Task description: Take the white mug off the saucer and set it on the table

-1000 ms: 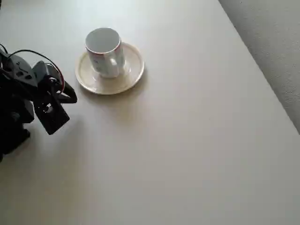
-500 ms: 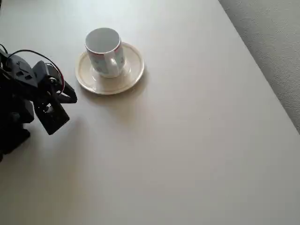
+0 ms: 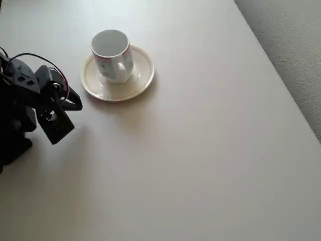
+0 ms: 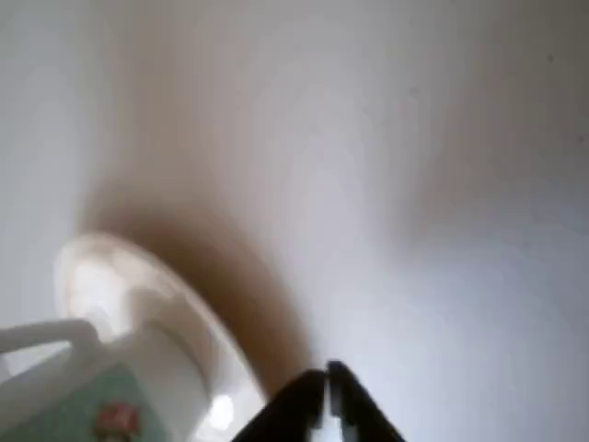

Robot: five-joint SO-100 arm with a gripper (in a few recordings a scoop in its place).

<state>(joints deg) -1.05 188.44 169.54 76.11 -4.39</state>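
The white mug stands upright on the cream saucer near the table's far left in the overhead view, its handle turned toward the near side. My black gripper hangs at the left edge, a short way left of and below the saucer, apart from it. In the wrist view the fingertips meet at the bottom centre, so the gripper is shut on nothing. There the mug and the saucer sit at the lower left, blurred.
The off-white table spreads wide to the right of and below the saucer. Its right edge runs diagonally, with grey textured floor beyond it.
The gripper has stayed where it was; mug and saucer have stayed where they were.
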